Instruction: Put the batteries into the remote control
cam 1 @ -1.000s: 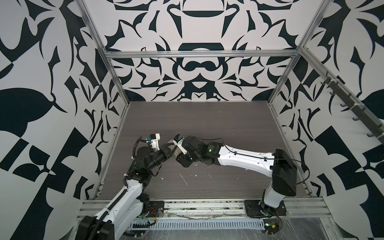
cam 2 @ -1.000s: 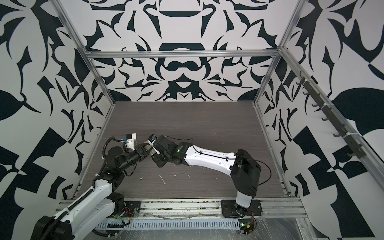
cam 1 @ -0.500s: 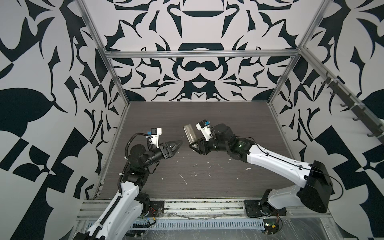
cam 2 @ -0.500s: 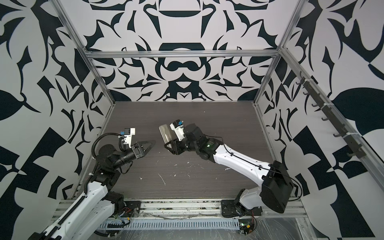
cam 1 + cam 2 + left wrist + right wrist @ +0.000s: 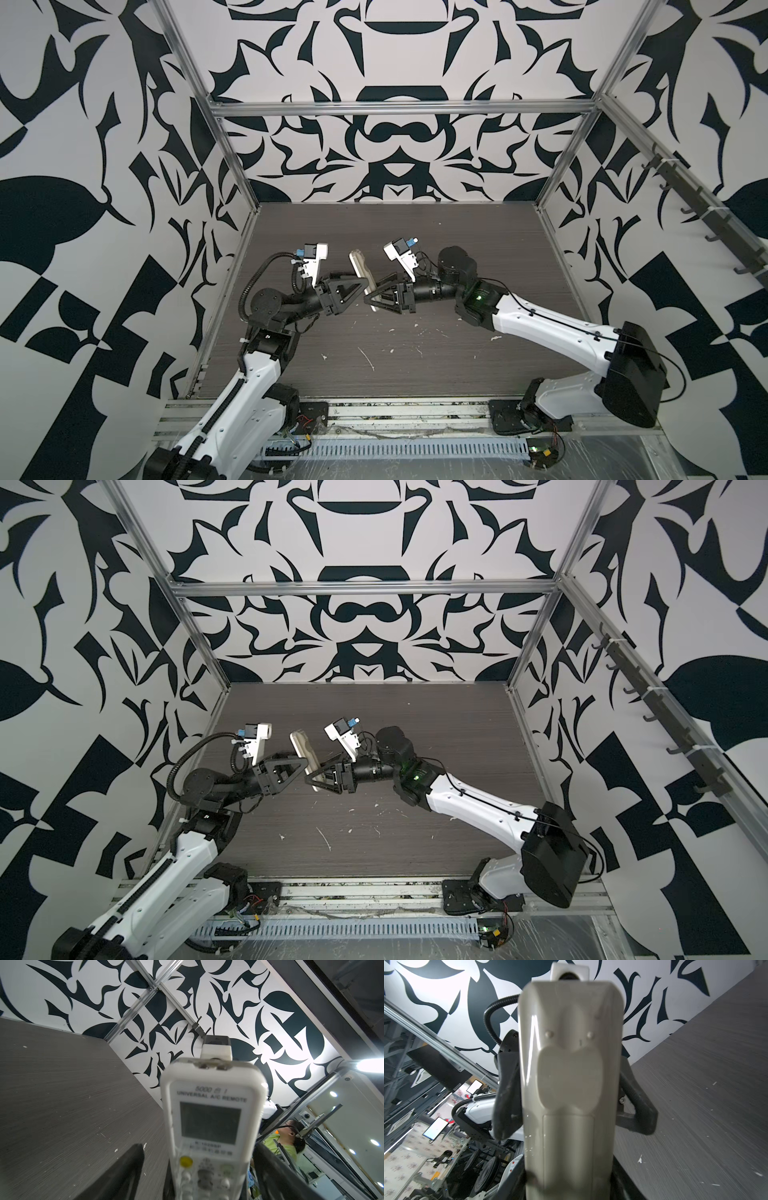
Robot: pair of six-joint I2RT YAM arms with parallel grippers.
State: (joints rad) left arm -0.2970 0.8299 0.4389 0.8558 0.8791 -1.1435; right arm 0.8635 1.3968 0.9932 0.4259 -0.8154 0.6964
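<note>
- Above the middle of the table (image 5: 415,232), the right claw (image 5: 376,297) is clamped on the lower end of the remote (image 5: 362,270). It holds the remote in the air, nearly upright and a little tilted.
- Facing it, the left claw (image 5: 360,287) stands open astride the remote. In the left wrist view, a strip of table shows between one finger (image 5: 126,1169) and the remote's edge.
- The screen (image 5: 209,1122) faces the left arm, and the beige back (image 5: 571,1084) faces the right arm.
- Below, white scraps (image 5: 368,359) lie on the grey table.
</note>
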